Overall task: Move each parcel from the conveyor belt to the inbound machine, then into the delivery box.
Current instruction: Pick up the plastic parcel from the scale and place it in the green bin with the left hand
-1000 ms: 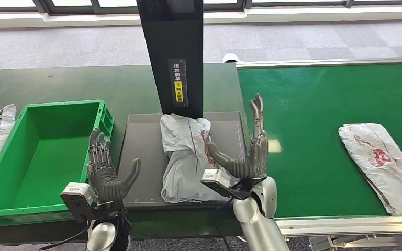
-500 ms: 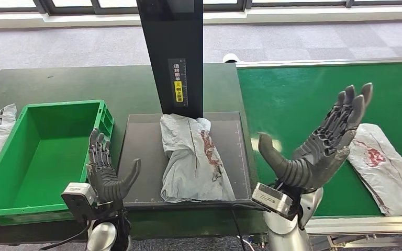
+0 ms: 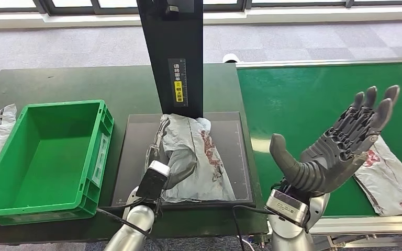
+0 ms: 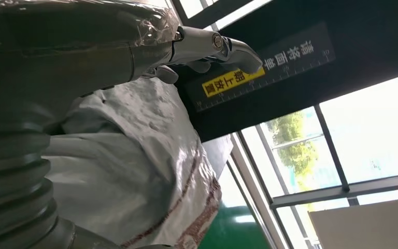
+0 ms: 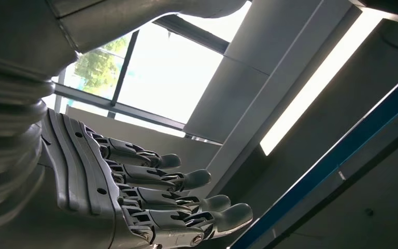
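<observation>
Conveyor belt point(image 3: 314, 99): broad green surface on the robot's right, carrying one parcel near its front edge.
Table point(image 3: 84, 86): dark top, holding the bin and the machine.
Bin point(image 3: 10, 201): green delivery box, at the left of the table.
Machine point(image 3: 136, 151): flat dark plate with a black upright post point(image 3: 174, 47) at its back, between bin and belt.
Parcel on the plate point(image 3: 199, 157): grey crumpled plastic mailer with red print, lying below the post. It looks light, limp and slick; I judge it will sag and slide if pinched at one corner, so take a gathered fold near its middle or its thicker left edge.
Parcel on the belt point(image 3: 392, 180): a second mailer, partly hidden behind the right hand.
Right hand point(image 3: 340, 149): raised above the belt's front edge, palm up, fingers spread, holding nothing.
Left hand point(image 3: 165, 157): over the left side of the plate's parcel, fingers open, not yet laid against the plastic.
</observation>
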### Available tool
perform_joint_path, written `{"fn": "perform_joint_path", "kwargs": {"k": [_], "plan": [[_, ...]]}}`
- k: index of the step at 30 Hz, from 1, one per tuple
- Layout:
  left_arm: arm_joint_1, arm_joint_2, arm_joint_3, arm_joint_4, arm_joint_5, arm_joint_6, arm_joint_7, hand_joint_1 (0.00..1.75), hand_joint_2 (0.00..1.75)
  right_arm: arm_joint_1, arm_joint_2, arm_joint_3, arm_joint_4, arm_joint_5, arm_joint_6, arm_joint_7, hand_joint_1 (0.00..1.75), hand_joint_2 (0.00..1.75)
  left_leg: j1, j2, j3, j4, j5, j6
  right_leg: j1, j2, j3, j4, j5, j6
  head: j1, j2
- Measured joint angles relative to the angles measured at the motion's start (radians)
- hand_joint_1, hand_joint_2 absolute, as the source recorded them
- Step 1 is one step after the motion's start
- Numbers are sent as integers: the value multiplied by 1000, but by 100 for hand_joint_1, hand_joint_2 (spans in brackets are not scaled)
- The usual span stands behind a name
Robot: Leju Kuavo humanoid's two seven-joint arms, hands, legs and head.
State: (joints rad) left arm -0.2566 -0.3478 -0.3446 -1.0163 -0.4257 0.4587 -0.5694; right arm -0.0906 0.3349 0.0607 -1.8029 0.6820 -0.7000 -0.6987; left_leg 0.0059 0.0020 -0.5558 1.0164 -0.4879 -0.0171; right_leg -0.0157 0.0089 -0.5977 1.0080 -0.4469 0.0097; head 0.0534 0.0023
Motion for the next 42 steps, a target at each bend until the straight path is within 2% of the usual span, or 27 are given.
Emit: {"fn": "perform_joint_path", "kwargs": {"k": [6,15,17,21,24,25,28,29,35,40,42], "plan": [[-96,-23,-59,116,20,13,45,0,175,-1,0,0,0,-16,0,0,0,175,0,0,-1,0,0,0,0,0,0,0,0,0,0,0],[-123,-27,-78,151,19,20,78,0,175,-1,0,0,0,-22,0,0,0,175,0,-1,-1,0,0,0,0,0,0,0,0,0,0,0],[-161,-31,-107,209,1,38,136,0,175,-1,0,0,0,-26,0,0,0,175,0,-1,-1,0,0,0,0,0,0,0,0,0,0,0],[-261,-35,-200,389,-108,111,364,12,175,0,0,-1,0,-39,0,0,0,175,0,-1,-1,0,0,0,0,0,0,0,0,0,0,0],[-283,-35,-232,437,-138,127,417,17,175,0,0,-3,0,-42,0,0,0,175,0,-1,-1,0,0,0,0,0,0,0,0,0,0,0],[-288,-35,-242,450,-144,131,428,47,175,0,0,-4,0,-42,0,0,0,175,0,-1,-1,0,0,0,0,0,0,0,0,0,0,0],[-299,-35,-261,477,-154,136,443,165,175,0,0,-4,0,-42,0,0,0,175,0,-1,-1,0,0,0,0,0,0,0,0,0,0,0],[-302,-35,-265,484,-158,137,448,175,175,0,0,-5,0,-42,0,0,0,175,0,-1,-1,0,0,0,0,0,0,0,0,0,0,0],[-320,-35,-296,517,-207,157,511,175,175,5,0,-7,-10,-43,0,0,0,175,0,-1,-1,0,0,0,0,0,0,0,0,0,0,0],[-323,-34,-302,525,-229,208,502,175,175,13,-1,-10,-14,-40,0,0,0,175,0,-1,-1,0,0,0,0,0,0,0,0,0,0,0],[-318,-32,-293,514,-297,230,502,175,175,18,-2,-14,-16,-37,0,0,0,175,0,-1,-1,0,0,0,0,0,0,0,0,0,0,0]]}}
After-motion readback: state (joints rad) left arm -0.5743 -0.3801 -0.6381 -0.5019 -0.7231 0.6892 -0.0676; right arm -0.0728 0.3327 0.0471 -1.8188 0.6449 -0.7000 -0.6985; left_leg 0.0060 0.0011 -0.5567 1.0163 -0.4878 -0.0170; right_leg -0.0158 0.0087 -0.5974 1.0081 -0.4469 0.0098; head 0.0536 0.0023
